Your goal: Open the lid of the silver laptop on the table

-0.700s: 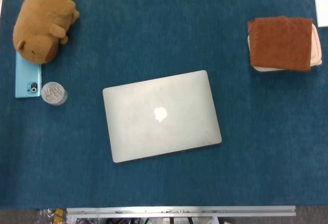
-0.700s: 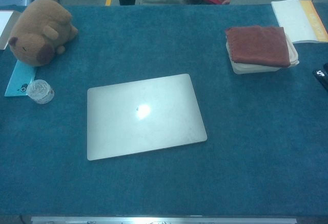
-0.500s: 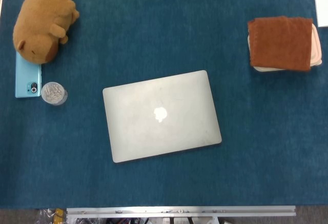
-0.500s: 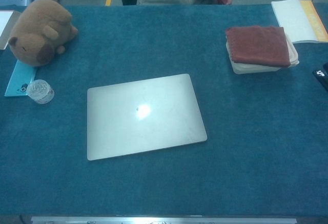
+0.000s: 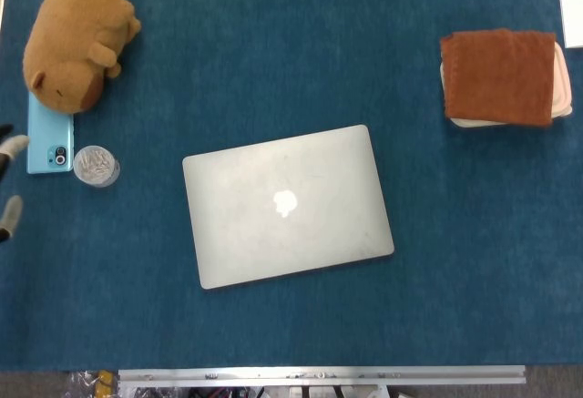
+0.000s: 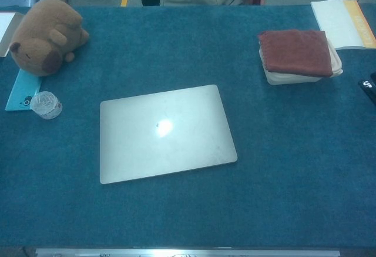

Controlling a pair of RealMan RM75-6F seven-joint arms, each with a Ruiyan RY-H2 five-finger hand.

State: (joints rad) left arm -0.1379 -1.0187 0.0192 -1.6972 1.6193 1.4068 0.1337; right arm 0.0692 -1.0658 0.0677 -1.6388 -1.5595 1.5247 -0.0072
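Observation:
The silver laptop lies shut and flat near the middle of the blue table, its logo facing up and its body turned slightly counter-clockwise; the chest view shows the laptop too. At the far left edge of the head view, two pale fingertips of my left hand poke into the frame, spread apart with nothing between them, well left of the laptop. The chest view does not show this hand. My right hand appears in neither view.
A brown plush animal lies at the back left, partly on a light blue phone, with a small round clear jar beside it. A rust-brown cloth covers a white container at the back right. A small dark object sits at the right edge.
Fingertips of my left hand have come into the head view at the left edge. The laptop and the other objects have not moved.

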